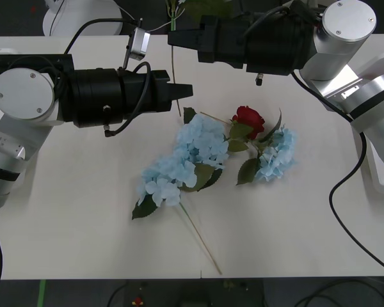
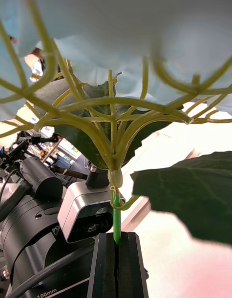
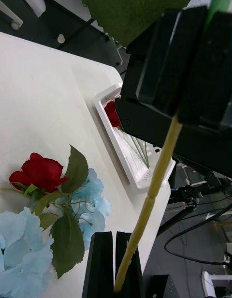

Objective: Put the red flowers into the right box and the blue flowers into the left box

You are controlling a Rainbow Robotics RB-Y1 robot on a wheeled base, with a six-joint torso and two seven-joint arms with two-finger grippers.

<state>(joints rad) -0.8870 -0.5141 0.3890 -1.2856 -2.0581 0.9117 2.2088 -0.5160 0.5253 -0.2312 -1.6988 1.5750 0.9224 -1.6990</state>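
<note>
White worktop (image 1: 70, 211) fills the front view, where both arms reach inward over its far half: the left hand (image 1: 182, 89) and the right hand (image 1: 174, 38) meet on one thin stem (image 1: 173, 64), the right above the left, with the stem running between them. Below and just right of the left hand lie the loose blue flowers (image 1: 182, 160) and a single red rose (image 1: 248, 117), touching in a tangle of leaves, a bare stem trailing toward the near edge. From the right wrist, the right hand's black fingers (image 2: 129, 264) are closed on a green stem (image 2: 116, 220) that fans above them into pale ribs beneath a blue flower head (image 2: 121, 32); the left arm's camera housing (image 2: 87, 211) sits just beyond. From the left wrist, the left hand's fingers (image 3: 126, 264) are shut against the pale lower end of the same stem (image 3: 152, 191), which climbs to the right hand's black fingers (image 3: 193, 61); past them, well apart, stands the right box (image 3: 104, 104) with a red bloom and stems already inside, while the rose and blue clusters lie nearer, off to one side of the fingers. With both hands clamped on one thin stem, any uneven pull would likely bend or snap it, or strip the head off, and a late release could drag the flower askew. The left box cannot be made out, the held head is cut off at the far edge in the front view, and how firmly the left fingers bite is hard to judge.
</note>
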